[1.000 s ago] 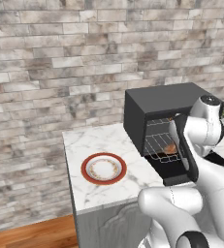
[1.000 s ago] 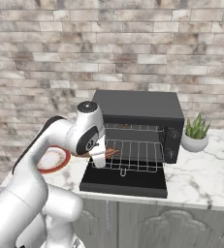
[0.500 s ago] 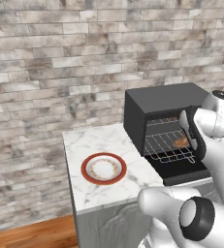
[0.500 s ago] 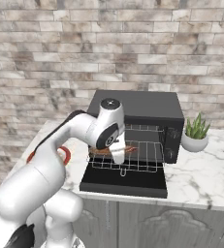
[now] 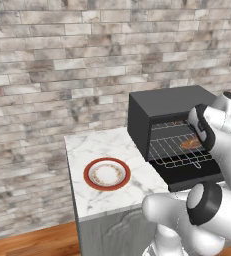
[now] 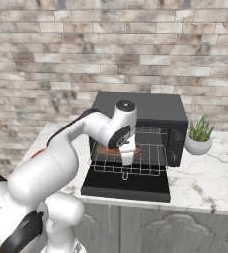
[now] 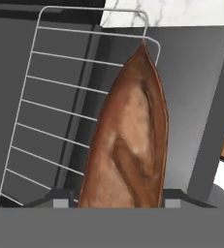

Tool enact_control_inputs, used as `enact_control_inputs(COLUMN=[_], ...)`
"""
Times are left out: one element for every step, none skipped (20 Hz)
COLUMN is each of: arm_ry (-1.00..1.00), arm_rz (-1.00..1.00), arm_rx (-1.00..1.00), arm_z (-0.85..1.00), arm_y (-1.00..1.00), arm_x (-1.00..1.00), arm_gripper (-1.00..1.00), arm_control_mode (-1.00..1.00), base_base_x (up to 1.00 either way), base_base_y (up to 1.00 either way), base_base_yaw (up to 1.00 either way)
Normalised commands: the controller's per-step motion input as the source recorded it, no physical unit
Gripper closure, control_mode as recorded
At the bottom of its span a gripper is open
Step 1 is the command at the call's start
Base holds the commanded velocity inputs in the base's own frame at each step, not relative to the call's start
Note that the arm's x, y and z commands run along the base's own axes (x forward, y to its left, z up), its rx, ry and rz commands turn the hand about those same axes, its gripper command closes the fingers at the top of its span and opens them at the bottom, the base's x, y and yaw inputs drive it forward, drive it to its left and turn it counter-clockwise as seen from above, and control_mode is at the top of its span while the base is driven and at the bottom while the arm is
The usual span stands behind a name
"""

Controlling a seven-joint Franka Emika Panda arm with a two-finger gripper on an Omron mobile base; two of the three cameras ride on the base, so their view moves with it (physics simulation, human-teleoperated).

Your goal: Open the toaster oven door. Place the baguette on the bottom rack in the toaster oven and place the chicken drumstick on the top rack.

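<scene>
— Since a second ago, what has shifted?

— Over that second the arm has swung from the front left corner of the oven (image 6: 140, 116) to the middle of its opening, carrying the baguette (image 7: 128, 145) with it. Half a second ago the loaf was already over the wire grid; now it sits a little deeper in.

— Where is the loaf exactly?

— In the hand view it runs lengthways from between the pincer's two dark tips up over a pulled-out rack (image 7: 50, 101), its far point near the rack's outer corner. From the left base view a brown patch of it (image 5: 191, 144) shows above the wire grid, just beside the white wrist. Whether it touches the wires I cannot tell, nor which of the two racks lies under it.

— And the pincer?

— The pincer (image 7: 116, 203) is partly closed, its tips on either side of the loaf's near end, so it has hold of the baguette. From the right base view the hand (image 6: 128, 154) points down in front of the opening.

— The door?

— The door (image 6: 128, 185) lies folded down flat in front of the oven, with the rack (image 6: 135, 160) drawn out over it.

— Anything else on the tabletop (image 5: 94, 147)?

— A red-rimmed plate (image 5: 107, 174) left of the oven, well apart from it, and a small potted plant (image 6: 199, 137) at the oven's right side.
</scene>
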Motion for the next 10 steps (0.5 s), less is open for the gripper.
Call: enact_control_inputs(arm_ry=[0.00,0.00,0.00,0.00,0.00,0.00,0.00,0.00,0.00,0.00], arm_rz=[-0.02,-0.03,-0.02,-0.04,-0.05,-0.06,-0.07,-0.07,-0.08,-0.09], arm_rx=[0.08,0.05,0.00,0.01,0.01,0.02,0.03,0.01,0.00,0.00], arm_z=[-0.12,-0.28,-0.23,-0.27,-0.23,-0.21,-0.23,-0.21,-0.26,-0.26], arm_y=[-0.10,0.00,0.00,0.00,0.00,0.00,0.00,0.00,0.00,0.00], arm_x=[0.22,0.06,0.10,0.09,0.13,0.16,0.19,0.20,0.17,0.14], arm_gripper=[1.00,1.00,1.00,1.00,1.00,1.00,1.00,1.00,1.00,1.00], arm_control_mode=[-1.00,-1.00,-1.00,-1.00,-1.00,-1.00,-1.00,-1.00,-1.00,-1.00], base_base_x=[0.00,0.00,0.00,0.00,0.00,0.00,0.00,0.00,0.00,0.00], base_base_y=[0.00,0.00,0.00,0.00,0.00,0.00,0.00,0.00,0.00,0.00], base_base_yaw=[0.00,0.00,0.00,0.00,0.00,0.00,0.00,0.00,0.00,0.00])
